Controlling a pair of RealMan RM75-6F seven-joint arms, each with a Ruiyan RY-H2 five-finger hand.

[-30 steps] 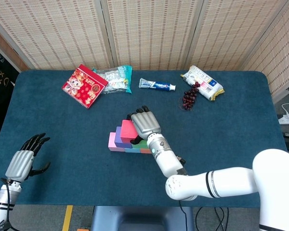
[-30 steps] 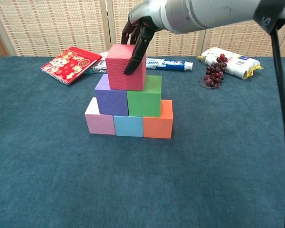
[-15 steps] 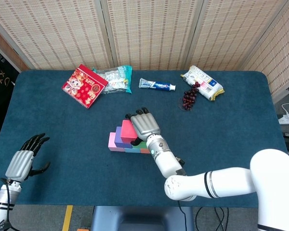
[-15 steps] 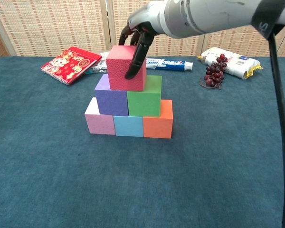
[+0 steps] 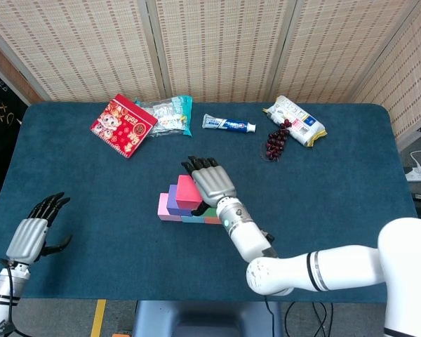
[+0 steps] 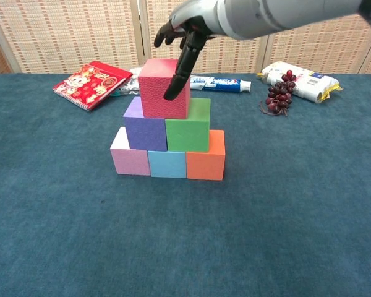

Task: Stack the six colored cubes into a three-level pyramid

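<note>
Right hand: my right hand (image 6: pixel 191 25) hangs over the top of the pyramid, fingers spread, holding nothing; one dark fingertip (image 6: pixel 171 94) reaches down the right front face of the red cube (image 6: pixel 162 90), touching or just off it, I cannot tell which.
Left hand: my left hand (image 5: pixel 34 235) sits at the near left edge of the table (image 5: pixel 337 182), fingers apart, holding nothing, well apart from the cubes.
Top level: red cube alone, resting on the purple cube (image 6: pixel 143 129) and the green cube (image 6: pixel 188 127), set slightly toward the purple side.
Middle level: purple on the left, green on the right, touching.
Bottom level: pink cube (image 6: pixel 128 157), light blue cube (image 6: pixel 167 164) and orange cube (image 6: pixel 206 156), side by side, left to right.
Far edge of table: red booklet (image 5: pixel 123 125) at left, a clear snack bag (image 5: pixel 167 114) beside it, a toothpaste tube (image 5: pixel 229 125) near the middle, dark grapes (image 5: pixel 275 142) and a white packet (image 5: pixel 295 120) at right.
</note>
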